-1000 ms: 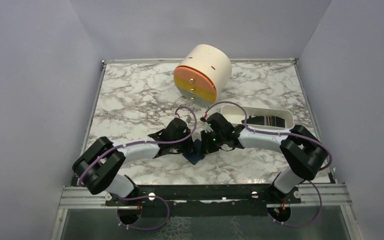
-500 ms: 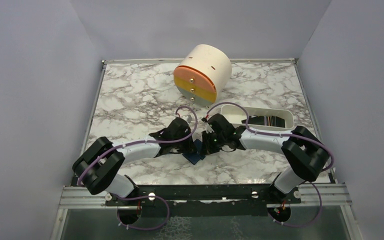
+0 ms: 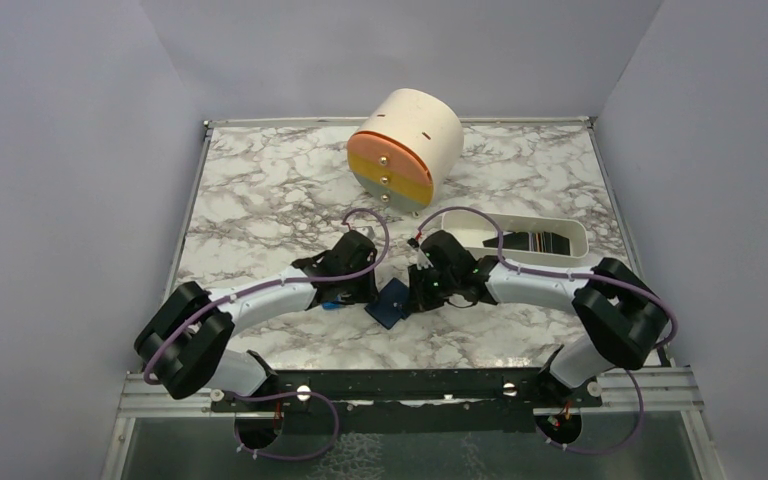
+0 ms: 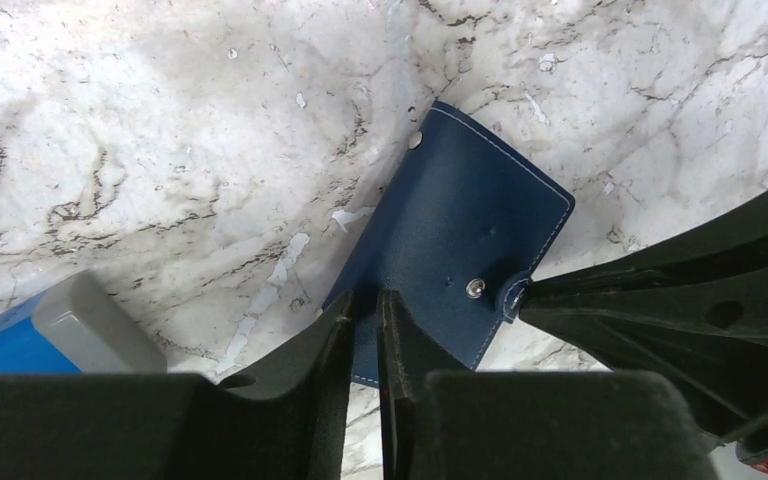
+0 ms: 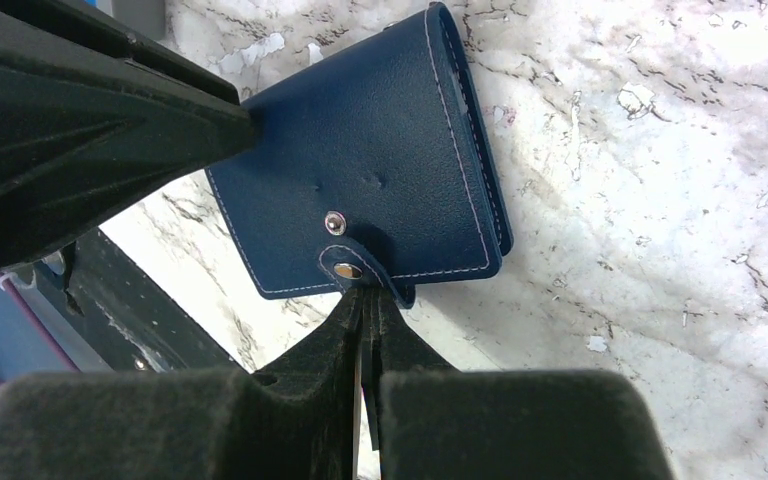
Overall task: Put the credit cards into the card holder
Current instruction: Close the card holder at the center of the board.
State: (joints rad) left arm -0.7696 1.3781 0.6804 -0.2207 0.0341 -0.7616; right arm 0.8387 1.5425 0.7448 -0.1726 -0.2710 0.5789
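The card holder (image 3: 392,303) is a navy wallet lying folded on the marble between my two grippers. It also shows in the left wrist view (image 4: 460,225) and in the right wrist view (image 5: 380,160). My right gripper (image 5: 368,290) is shut on the end of its snap tab (image 5: 360,272), which is lifted off its stud (image 5: 335,223). My left gripper (image 4: 364,300) is shut to a thin slit, with its tips at the wallet's opposite edge. In the top view the left gripper (image 3: 362,290) is left of the wallet and the right gripper (image 3: 415,297) is right of it. No credit cards show clearly.
A bright blue block (image 3: 335,301) with a grey end (image 4: 95,325) lies just left of the left gripper. A white oblong tray (image 3: 570,232) holding dark flat things stands at the right. A white drum with an orange and yellow face (image 3: 405,145) lies at the back.
My left arm has drawn back to the left, uncovering the blue block and more of the wallet. My right gripper has stayed at the wallet's tab.
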